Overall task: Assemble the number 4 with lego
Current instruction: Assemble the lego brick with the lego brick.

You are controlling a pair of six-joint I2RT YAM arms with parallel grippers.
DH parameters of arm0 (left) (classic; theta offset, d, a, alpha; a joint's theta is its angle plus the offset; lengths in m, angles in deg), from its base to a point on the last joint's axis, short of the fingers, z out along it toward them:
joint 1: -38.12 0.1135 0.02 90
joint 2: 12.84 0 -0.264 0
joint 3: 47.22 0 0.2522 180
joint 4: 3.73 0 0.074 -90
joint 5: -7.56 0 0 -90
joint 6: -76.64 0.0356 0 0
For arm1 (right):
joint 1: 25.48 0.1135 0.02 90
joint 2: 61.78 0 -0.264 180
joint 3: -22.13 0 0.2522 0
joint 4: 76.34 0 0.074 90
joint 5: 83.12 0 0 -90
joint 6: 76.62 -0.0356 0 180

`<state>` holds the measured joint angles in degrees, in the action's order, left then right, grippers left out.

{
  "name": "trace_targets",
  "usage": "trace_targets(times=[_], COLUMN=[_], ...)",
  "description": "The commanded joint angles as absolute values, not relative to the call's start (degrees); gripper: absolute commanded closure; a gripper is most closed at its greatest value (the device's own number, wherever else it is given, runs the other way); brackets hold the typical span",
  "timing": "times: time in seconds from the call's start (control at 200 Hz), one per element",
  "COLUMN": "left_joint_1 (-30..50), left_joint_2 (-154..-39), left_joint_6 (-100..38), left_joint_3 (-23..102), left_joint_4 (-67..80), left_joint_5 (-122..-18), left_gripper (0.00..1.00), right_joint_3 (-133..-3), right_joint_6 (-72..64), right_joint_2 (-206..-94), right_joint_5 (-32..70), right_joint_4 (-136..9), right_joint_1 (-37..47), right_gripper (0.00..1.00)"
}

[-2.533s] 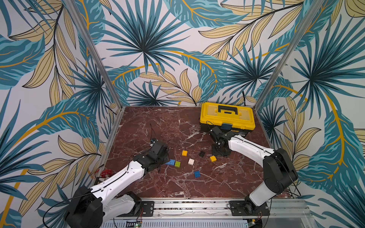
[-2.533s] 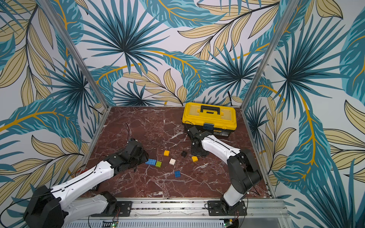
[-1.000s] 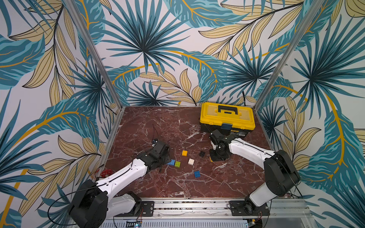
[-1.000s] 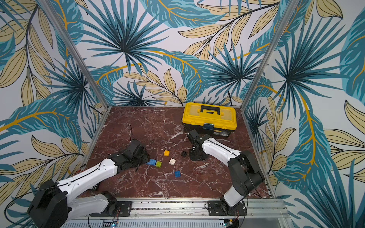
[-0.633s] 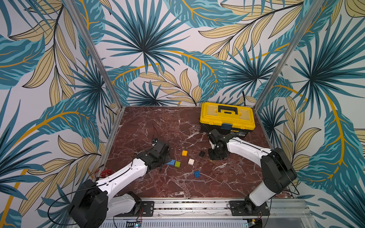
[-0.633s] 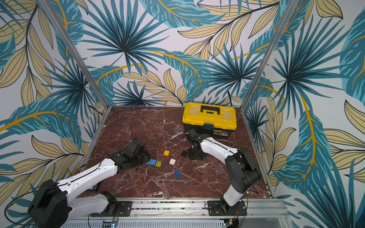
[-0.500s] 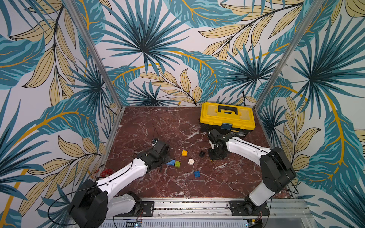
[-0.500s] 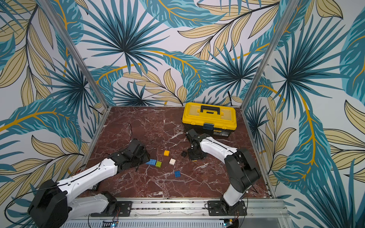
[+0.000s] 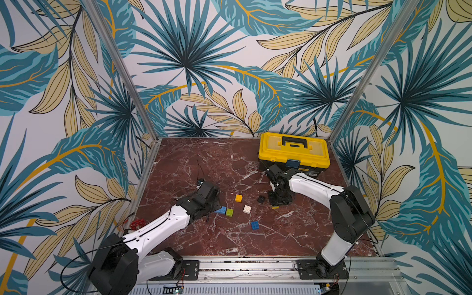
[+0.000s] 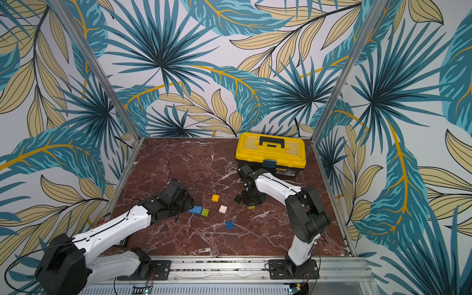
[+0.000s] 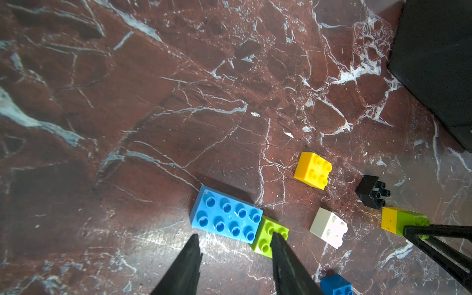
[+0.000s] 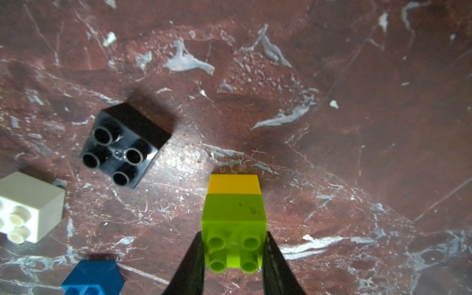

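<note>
Right wrist view: the right gripper (image 12: 233,238) is seen clamped on a lime green brick (image 12: 233,212), and an orange-yellow brick (image 12: 233,184) is joined under it. This pair rests on the marble table (image 9: 204,166). In both top views the pair is found at about 3 o'clock from the table's middle, with the black brick (image 9: 261,199) just beside it at 9 o'clock. The long blue brick (image 9: 220,210) is placed further toward 9 o'clock from the right gripper, well apart. Its long axis is laid nearly along the 9-to-3 line, and a second green brick (image 9: 229,212) is touching its 3 o'clock end. The left gripper (image 11: 233,236) is held near that joint with jaws apart and nothing between them, so the left arm is the nearer one. By judgement, the held pair must be carried toward 9 o'clock.
</note>
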<state>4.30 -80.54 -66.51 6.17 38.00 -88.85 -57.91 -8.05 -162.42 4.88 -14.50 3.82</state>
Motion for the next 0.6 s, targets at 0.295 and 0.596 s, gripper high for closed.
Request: trace_targets(times=[0.295, 0.596], left_joint_1=[4.1, 4.1], left_joint_2=[-77.3, -77.2], left_joint_6=[-65.0, -64.5], left_joint_3=[9.0, 10.4], left_joint_4=[40.7, 41.5], left_joint_5=[-91.1, -91.9], left_gripper=[0.49, 0.48], right_joint_3=[-53.5, -57.8], right_joint_6=[-13.5, -14.6], right_joint_2=[-160.9, -149.8], right_joint_5=[4.1, 4.2], right_joint_4=[-14.2, -9.0], right_joint_1=[5.7, 7.8], right_gripper=[0.53, 0.35])
